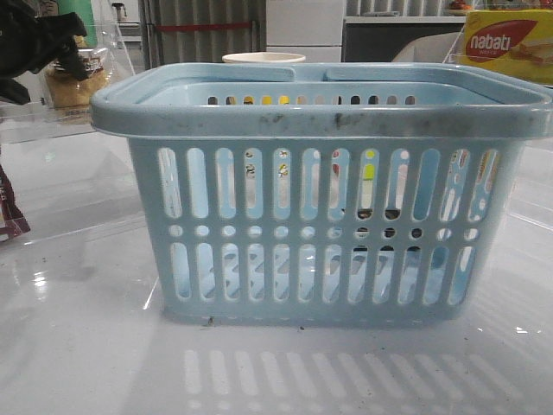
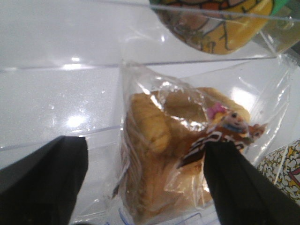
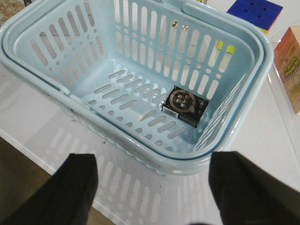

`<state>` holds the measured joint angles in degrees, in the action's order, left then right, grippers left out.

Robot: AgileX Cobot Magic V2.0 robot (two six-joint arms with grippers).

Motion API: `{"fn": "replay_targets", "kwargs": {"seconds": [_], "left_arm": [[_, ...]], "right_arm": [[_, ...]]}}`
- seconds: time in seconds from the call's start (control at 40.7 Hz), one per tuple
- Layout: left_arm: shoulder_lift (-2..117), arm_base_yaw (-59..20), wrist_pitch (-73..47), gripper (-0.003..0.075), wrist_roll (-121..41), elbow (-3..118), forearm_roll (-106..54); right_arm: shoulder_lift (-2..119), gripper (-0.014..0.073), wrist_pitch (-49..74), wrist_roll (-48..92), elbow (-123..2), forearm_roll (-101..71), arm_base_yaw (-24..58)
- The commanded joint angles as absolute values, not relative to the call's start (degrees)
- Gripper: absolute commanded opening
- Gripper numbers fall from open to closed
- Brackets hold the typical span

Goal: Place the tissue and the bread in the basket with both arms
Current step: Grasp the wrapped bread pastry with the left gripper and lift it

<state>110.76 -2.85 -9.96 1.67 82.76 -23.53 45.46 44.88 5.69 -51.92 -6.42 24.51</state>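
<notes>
The light-blue basket [image 1: 320, 108] stands in the middle of the table and also shows in the right wrist view [image 3: 140, 136]. A small black pack with a round emblem [image 3: 185, 105] lies on its floor; I cannot tell whether it is the tissue. The bread [image 2: 164, 154], golden-brown in a clear pack with a dark label, lies inside a clear plastic bin. My left gripper [image 2: 145, 154] is open, with a finger on either side of the bread. In the front view it [image 1: 39, 43] is at the far left by the bread [image 1: 73, 86]. My right gripper [image 3: 152, 161] is open and empty above the table beside the basket's rim.
A yellow-red nabati box [image 1: 510, 43] stands at the back right and a white cup [image 1: 263, 58] behind the basket. Clear bin walls [image 2: 61, 65] surround the bread. A coloured cube [image 3: 255, 11] and a box [image 3: 288, 65] lie past the basket. The table edge [image 3: 28, 140] is near.
</notes>
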Motion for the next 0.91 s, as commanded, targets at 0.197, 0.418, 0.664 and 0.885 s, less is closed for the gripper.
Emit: {"fn": "replay_targets", "kwargs": {"seconds": [0.197,0.418,0.664,0.885], "left_arm": [[107.71,-3.20,-7.13,0.0251,1.84,84.84,-24.25],[107.15,-3.20,-8.62,0.0090,1.84,84.84,-24.25],[103.56,-3.20,-13.11,0.0093,1.84,84.84,-24.25],[97.55,-3.20,-19.10,0.0093,0.82,84.84,-23.56]], "right_arm": [[45.03,0.0593,40.91,6.44,-53.46,-6.34,24.50],[45.03,0.0593,40.91,6.44,-53.46,-6.34,24.50],[45.03,0.0593,40.91,6.44,-53.46,-6.34,24.50],[45.03,0.0593,40.91,6.44,-53.46,-6.34,24.50]]}}
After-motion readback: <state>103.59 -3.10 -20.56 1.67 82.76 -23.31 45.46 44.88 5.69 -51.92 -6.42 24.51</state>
